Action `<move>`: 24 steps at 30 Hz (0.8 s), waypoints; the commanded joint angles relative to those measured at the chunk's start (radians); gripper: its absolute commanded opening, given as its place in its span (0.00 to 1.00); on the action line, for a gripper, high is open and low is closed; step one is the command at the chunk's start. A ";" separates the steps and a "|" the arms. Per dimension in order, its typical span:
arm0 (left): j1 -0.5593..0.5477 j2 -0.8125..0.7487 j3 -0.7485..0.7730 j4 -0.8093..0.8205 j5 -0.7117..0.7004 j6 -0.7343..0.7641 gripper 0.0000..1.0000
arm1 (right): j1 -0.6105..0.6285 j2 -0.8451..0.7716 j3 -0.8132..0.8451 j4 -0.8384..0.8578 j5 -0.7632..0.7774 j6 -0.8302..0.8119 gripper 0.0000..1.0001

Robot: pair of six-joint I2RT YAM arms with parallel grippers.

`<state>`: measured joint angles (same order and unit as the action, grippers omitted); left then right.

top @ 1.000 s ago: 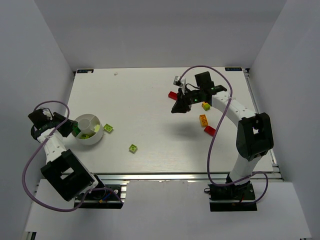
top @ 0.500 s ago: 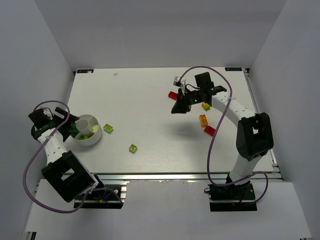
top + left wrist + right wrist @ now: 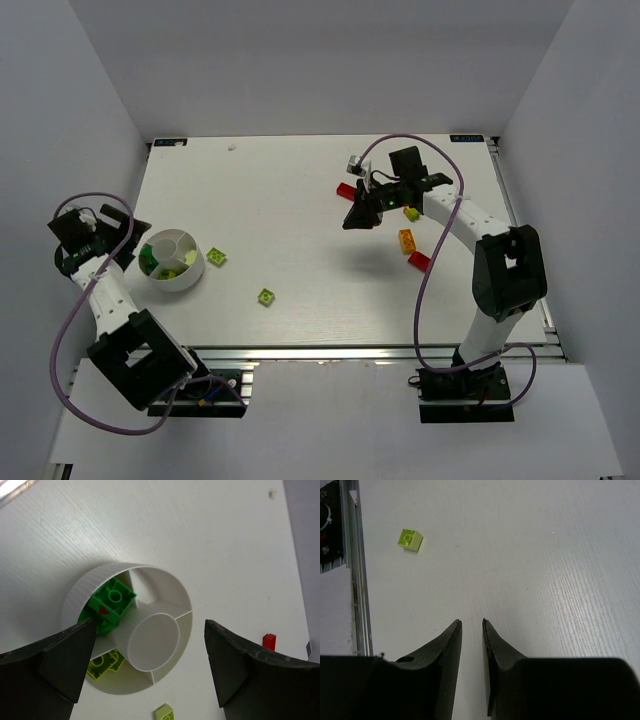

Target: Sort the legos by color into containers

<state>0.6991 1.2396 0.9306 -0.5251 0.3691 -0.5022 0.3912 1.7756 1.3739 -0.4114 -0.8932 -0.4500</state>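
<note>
Left pincer (image 3: 149,624) wide apart, empty, above white dish (image 3: 80,592), left of overhead view. Dark green bricks (image 3: 114,599) in one compartment, lime bricks (image 3: 106,664) in next: colours separated. Right pincer (image 3: 471,622) narrowly apart, nothing between, upper right, near unsorted orange brick (image 3: 407,238).

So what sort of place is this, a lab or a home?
Probably a robot lab cell: a white table boxed in by plain grey panels, two arms mounted on aluminium framing.
</note>
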 commanded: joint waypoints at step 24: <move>-0.289 -0.186 0.083 0.251 0.067 -0.268 0.06 | -0.141 0.165 0.472 -0.300 0.247 -0.019 0.06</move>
<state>0.5797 1.0477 0.9455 -0.2932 0.4191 -0.7933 0.2352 1.9636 1.8374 -0.5251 -0.6628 -0.4324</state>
